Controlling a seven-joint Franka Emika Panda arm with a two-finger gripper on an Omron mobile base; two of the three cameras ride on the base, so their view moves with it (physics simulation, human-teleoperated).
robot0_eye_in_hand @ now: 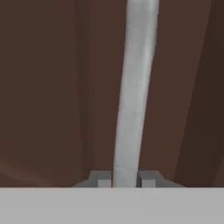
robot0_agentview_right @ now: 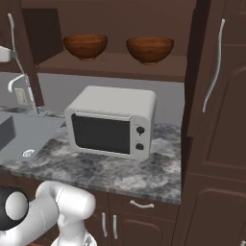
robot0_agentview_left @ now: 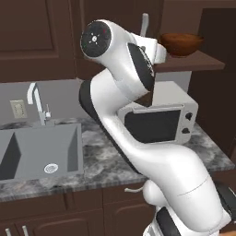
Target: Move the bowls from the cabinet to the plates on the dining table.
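Place: my kitchen.
Signs: sink [robot0_agentview_left: 41,152] with tap [robot0_agentview_left: 38,103], microwave [robot0_agentview_right: 111,122], marble counter [robot0_agentview_right: 120,175], dark cabinet [robot0_agentview_right: 216,96].

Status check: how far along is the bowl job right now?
Early stage. Done: the cabinet is open, its shelf exposed. In hand: the pincer has its fingertips either side of the silver door handle; whether they clamp it is unclear. Left: both bowls, left bowl and right bowl, sit on the shelf above the microwave, untouched; neither has gone to the plates.
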